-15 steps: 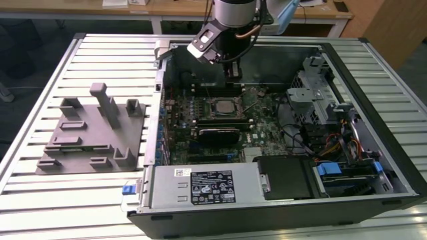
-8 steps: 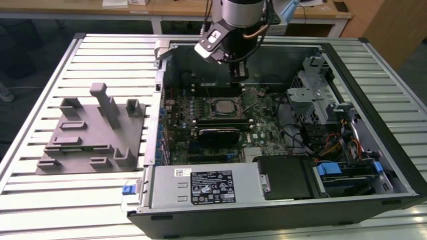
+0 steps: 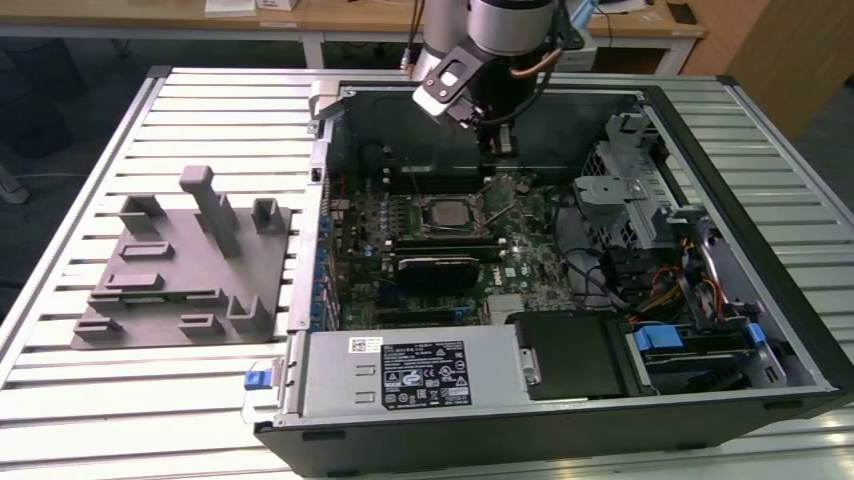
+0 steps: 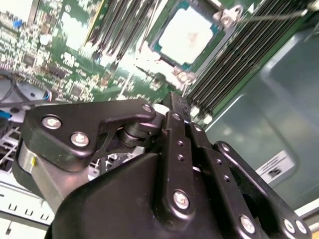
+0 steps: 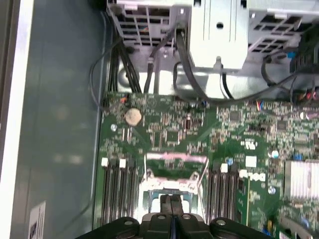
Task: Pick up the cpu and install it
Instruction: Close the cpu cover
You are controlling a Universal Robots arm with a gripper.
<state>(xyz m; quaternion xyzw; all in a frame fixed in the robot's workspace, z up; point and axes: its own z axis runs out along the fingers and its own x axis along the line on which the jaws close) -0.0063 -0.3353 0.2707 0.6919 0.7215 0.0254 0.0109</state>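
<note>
**Shut gripper poised over the seated cpu**

Shows the gripper, fingers pressed together and empty, above the motherboard. Places the cpu flat in its socket, just beyond the fingertips. Likely calls for straight, gentle contact, clear of the retention lever.

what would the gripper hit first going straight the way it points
Probably the cpu lying in its socket; the shut gripper points down toward it. Depth is unclear, so the socket's metal frame could come first.
</note>
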